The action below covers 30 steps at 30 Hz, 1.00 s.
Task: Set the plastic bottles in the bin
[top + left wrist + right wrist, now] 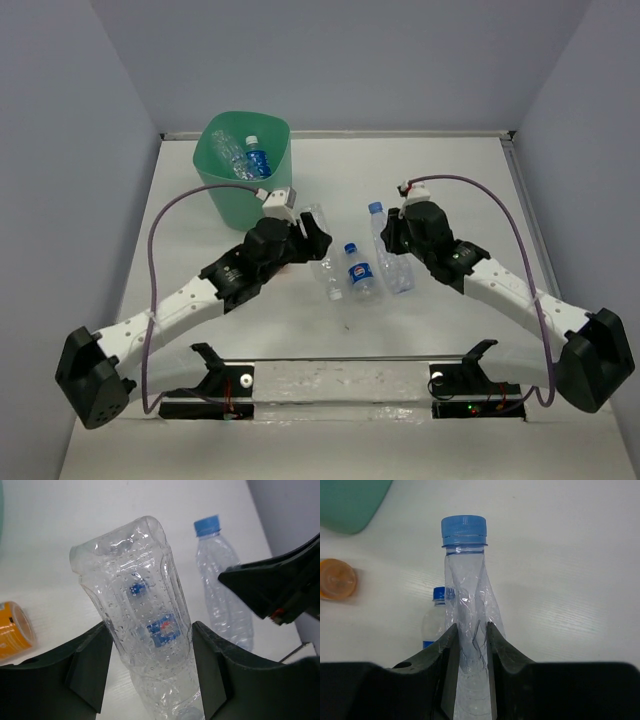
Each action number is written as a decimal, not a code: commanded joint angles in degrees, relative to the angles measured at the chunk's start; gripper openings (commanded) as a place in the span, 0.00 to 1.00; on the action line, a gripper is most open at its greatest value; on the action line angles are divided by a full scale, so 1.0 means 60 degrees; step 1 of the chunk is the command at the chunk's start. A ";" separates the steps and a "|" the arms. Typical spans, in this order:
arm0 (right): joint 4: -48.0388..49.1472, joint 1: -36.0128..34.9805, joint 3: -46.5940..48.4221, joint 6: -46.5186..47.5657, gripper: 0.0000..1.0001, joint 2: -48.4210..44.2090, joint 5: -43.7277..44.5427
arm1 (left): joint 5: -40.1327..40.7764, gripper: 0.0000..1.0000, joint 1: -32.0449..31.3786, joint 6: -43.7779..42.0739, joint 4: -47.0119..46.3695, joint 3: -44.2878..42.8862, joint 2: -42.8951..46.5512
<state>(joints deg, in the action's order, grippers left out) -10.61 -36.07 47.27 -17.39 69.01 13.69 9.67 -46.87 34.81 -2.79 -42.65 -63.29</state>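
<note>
The mint-green bin (230,190) stands at the back left with two bottles (245,157) inside. My left gripper (308,232) is shut on a clear bottle (317,217); in the left wrist view both fingers (90,670) press on its dimpled body (140,605). My right gripper (392,236) is shut on a crushed blue-capped bottle (398,272), and its jaws (469,645) squeeze the flattened body (467,590). One more bottle lies on the table between the grippers.
An orange round container (12,630) lies on the table left of my left gripper; it also shows in the right wrist view (337,578). The bin's corner (350,500) is at the top left there. My right gripper's black body (280,585) is close on the right.
</note>
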 commanded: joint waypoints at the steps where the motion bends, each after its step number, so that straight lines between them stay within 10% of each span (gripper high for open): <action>1: 0.0845 0.0021 -0.0158 -0.0046 0.00 -0.0661 -0.0407 | 0.1081 0.40 -0.0040 -0.0834 0.0961 -0.1677 0.1318; 8: 0.1241 0.0021 -0.0319 -0.0266 0.00 -0.1394 -0.0920 | 0.4465 0.41 0.0546 -0.3191 0.0801 -0.5266 0.0530; 12: 0.1329 -0.0066 -0.0480 -0.0325 0.00 -0.1965 -0.1037 | 0.4147 0.41 0.3149 -0.3765 0.0640 -0.7066 -0.0933; 23: 0.2222 -0.0915 -0.0203 -0.0384 0.00 -0.2158 -0.1345 | 0.6195 0.45 0.4399 -0.6503 -0.2579 -0.7262 -0.3792; 25: 0.2340 -0.1004 -0.0027 -0.0325 0.00 -0.1996 -0.1345 | 0.6166 0.51 0.4384 -0.6607 -0.2757 -0.6853 -0.3866; 30: 0.3406 -0.1326 0.0996 -0.0179 0.00 -0.1091 -0.1564 | 0.5538 0.99 0.4399 -0.5861 -0.2949 -0.5945 -0.3137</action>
<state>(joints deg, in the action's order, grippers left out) 0.40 -42.92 46.13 -19.66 59.27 5.80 42.46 -20.56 -1.61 -12.01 -80.18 -89.14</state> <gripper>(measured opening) 0.302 0.916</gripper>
